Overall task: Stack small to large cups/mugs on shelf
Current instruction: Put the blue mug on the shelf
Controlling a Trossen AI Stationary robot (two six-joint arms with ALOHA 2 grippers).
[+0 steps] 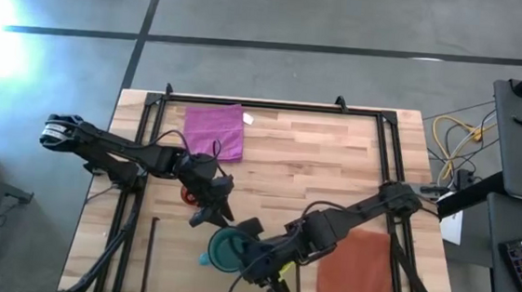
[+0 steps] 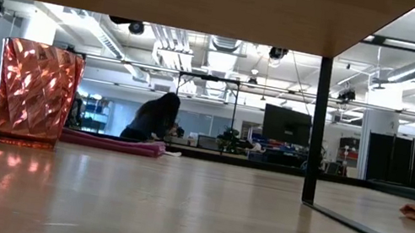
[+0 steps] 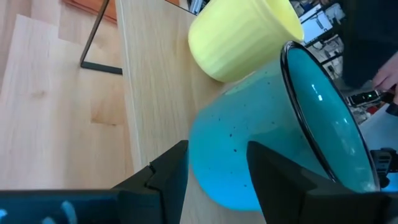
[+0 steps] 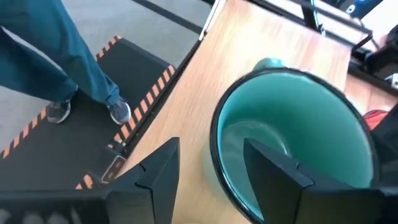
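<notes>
The left claw (image 1: 213, 208) hung with fingers apart just beside the teal mug (image 1: 228, 250) near the table's (image 1: 334, 161) front edge. The right claw (image 1: 265, 275), also apart, flanked it; one should close squarely on the rim.

Wood-plank table (image 1: 334, 161) carries teal mug (image 1: 228, 250), magenta cloth (image 1: 214, 131), rust-brown mat (image 1: 356, 267)
</notes>
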